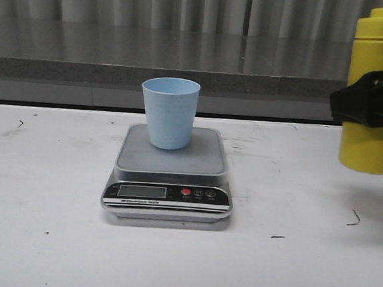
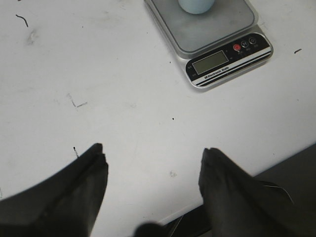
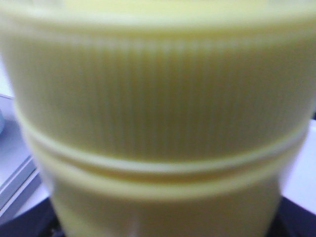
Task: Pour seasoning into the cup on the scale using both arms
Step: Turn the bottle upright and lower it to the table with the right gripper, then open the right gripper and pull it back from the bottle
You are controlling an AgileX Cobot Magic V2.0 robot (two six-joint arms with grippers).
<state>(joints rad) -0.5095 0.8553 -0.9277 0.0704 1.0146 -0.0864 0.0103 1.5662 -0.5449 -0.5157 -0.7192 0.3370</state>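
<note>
Over on the right side, the right end effector (image 1: 373, 99), a black clamp, is pinching the tall yellow plastic squeeze bottle (image 1: 373, 142) around its middle and holding it upright, clear off the white bench (image 1: 35, 237). Its wrist camera is filled with the blurred ribbed yellow cap band. At the centre sits the flat digital kitchen scale (image 1: 168, 182), grey steel platform with a black front panel, a red button (image 1: 186, 192) beside its display. Standing upright on that platform, towards the back, is the small pale blue plastic tumbler (image 1: 170, 113), well apart from the bottle. The left end effector (image 2: 153, 160) hangs above bare bench near the scale, fingers spread wide, holding nothing.
</note>
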